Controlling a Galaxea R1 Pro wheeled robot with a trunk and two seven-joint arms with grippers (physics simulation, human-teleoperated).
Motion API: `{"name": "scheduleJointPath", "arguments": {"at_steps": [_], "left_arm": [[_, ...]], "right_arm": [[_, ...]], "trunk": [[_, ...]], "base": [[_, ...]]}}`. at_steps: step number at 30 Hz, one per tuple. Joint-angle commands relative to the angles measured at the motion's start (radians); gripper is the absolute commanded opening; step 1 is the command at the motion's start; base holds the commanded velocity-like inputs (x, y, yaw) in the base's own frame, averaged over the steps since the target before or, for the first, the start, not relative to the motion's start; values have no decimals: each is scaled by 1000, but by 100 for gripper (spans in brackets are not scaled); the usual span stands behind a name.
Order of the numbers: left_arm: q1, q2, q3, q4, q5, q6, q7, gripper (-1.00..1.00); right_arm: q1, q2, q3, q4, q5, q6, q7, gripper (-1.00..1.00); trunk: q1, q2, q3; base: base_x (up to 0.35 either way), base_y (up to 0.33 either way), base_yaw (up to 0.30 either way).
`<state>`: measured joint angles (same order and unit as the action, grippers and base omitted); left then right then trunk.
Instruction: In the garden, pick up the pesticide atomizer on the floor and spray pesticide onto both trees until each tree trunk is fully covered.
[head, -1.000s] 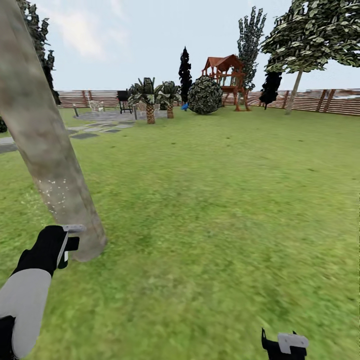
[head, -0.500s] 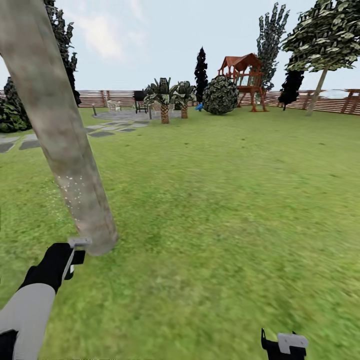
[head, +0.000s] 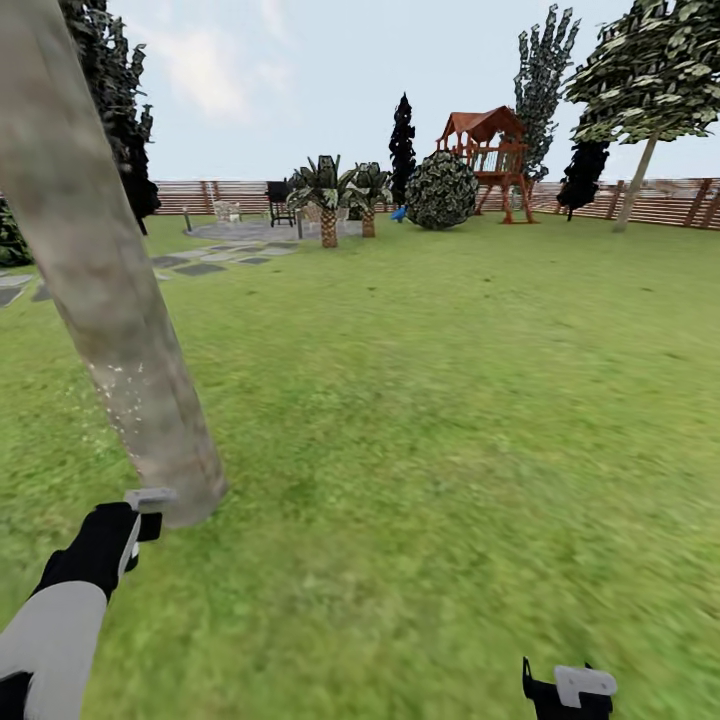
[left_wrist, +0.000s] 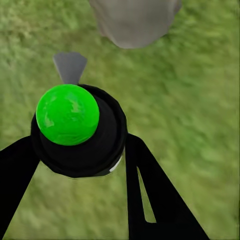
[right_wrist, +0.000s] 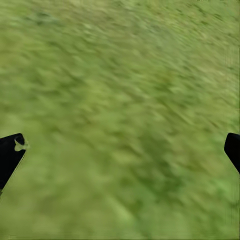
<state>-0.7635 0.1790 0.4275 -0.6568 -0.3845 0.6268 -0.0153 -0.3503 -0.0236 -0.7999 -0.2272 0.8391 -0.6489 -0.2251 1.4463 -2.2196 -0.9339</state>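
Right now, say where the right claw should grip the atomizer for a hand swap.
Take the atomizer by its round black body, under the green cap, probably across the sides the left claw leaves free. Avoid the grey nozzle: it's thin and faces the trunk.

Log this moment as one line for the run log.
left gripper: holding pesticide atomizer | nozzle by tree trunk base | right gripper: open over lawn
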Motion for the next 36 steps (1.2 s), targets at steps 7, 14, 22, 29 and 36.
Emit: {"name": "scheduleJointPath", "arguments": {"at_steps": [7,14,22,29,36], "left_arm": [[0,-1,24,7,1,1,9,-100],[0,-10,23,8,2,1,9,-100],[1,-19,19,10,4,-1,8,-100],[1,-43,19,10,0,-21,9,-100],[1,-44,19,10,-2,-23,9,-100]], "right_arm": [[-1,0,-5,2,11,-3,-7,100],[-1,0,-5,2,11,-3,-7,100],[-1,0,-5,2,11,-3,-7,100],[-1,0,-4,2,11,-4,-7,100],[-1,0,-4,2,11,-3,-7,100]], "trunk": [[0,0,-1],[0,0,-1],[0,0,-1],[0,0,-1],[0,0,-1]], "base": [[319,-1,7],[207,0,227],[14,-27,278],[128,-239,109],[168,-249,1]]}}
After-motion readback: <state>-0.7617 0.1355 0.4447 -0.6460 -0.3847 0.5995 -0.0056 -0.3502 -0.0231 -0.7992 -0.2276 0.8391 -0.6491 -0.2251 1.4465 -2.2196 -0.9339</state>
